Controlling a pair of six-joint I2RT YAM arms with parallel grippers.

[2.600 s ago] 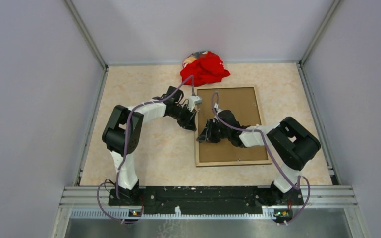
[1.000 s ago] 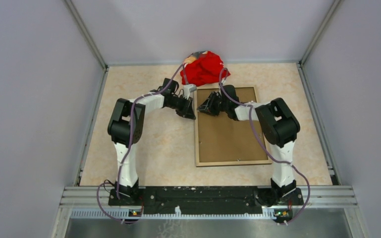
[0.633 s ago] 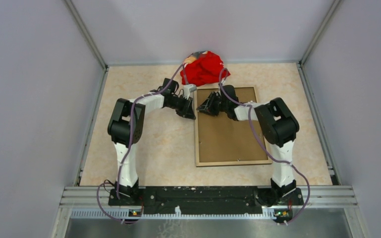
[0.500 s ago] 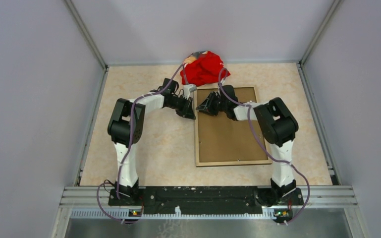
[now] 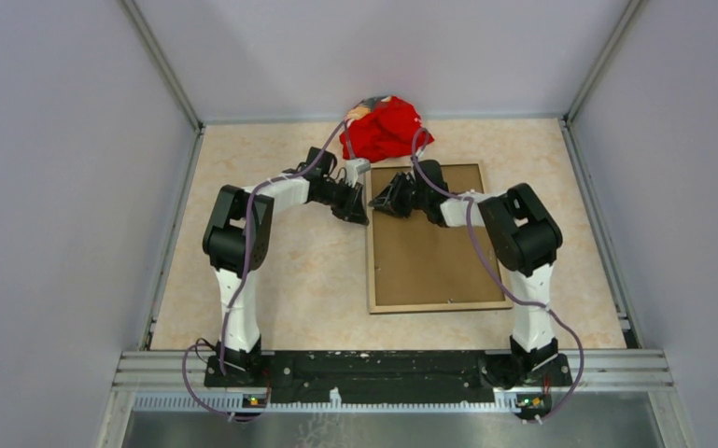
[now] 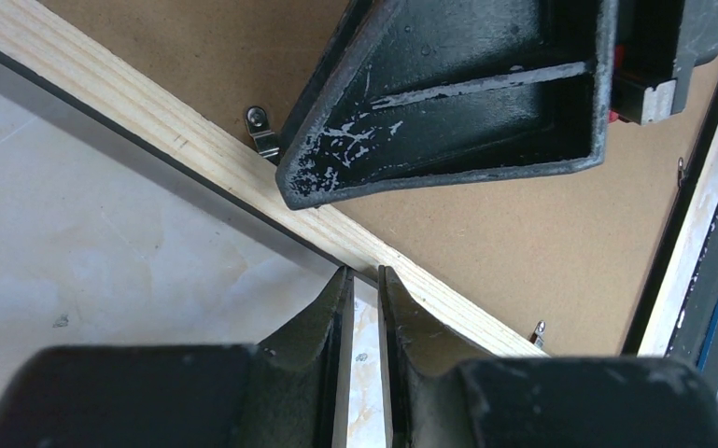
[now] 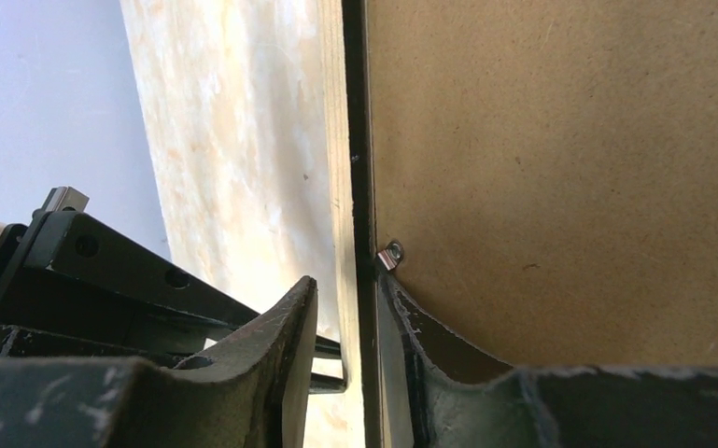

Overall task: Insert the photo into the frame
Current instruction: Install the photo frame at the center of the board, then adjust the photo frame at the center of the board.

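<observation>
Beige marbled table (image 5: 271, 271) inside flat grey walls (image 5: 56, 187), crumpled red cloth (image 5: 387, 129) at the far edge. Frame (image 5: 439, 307) lies flat, back up, right of centre, long axis running near-to-far: thin rectangle of pale grainy wood rails with a black edge, matte brown hardboard backing (image 5: 429, 261) filling it, small metal tab (image 7: 393, 254) inside the rail. Left gripper (image 6: 362, 273) fingers a thin slit apart with nothing between, tips at the outside of the frame's left rail near the far corner; right gripper (image 7: 345, 280) fingers apart astride that same rail, inner one beside the tab, can't tell if they pinch it.
</observation>
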